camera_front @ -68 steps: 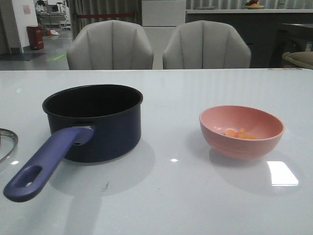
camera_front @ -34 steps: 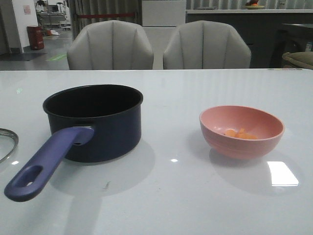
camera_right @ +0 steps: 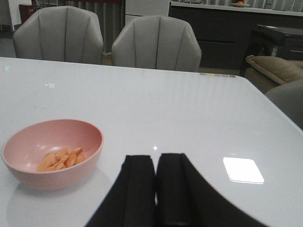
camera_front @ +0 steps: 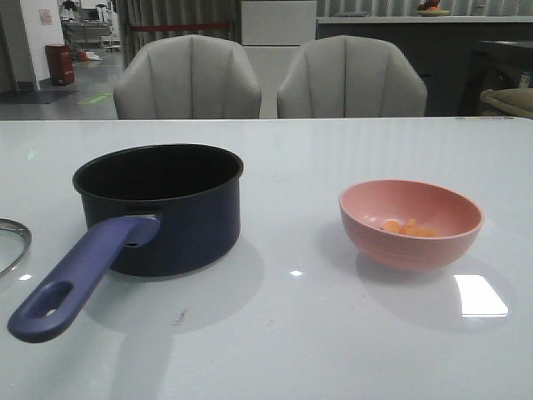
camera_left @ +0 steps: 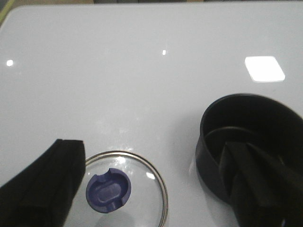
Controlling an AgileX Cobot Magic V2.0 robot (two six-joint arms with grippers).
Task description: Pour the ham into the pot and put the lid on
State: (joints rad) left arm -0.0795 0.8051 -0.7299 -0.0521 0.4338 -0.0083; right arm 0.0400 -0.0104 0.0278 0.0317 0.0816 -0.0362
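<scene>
Evidently nothing has been picked up yet: the ham (camera_front: 408,227) lies in the pink bowl (camera_front: 411,223) on the right of the white desk (camera_front: 300,333), and the pot (camera_front: 158,207) stands empty on the left, its purple-blue handle (camera_front: 79,275) pointing near-left. The lid (camera_left: 124,190) lies flat on the desk left of the pot, knob (camera_left: 107,191) up, only its rim showing at the front view's left edge. The first step, taking the bowl, is not yet done. The right pincer (camera_right: 156,189) hangs with its fingers pressed together, empty, the bowl near it to its left and apart from it; it would need to open and reach the rim. The left pincer (camera_left: 156,189) is spread wide, empty, above the lid and the pot's edge.
</scene>
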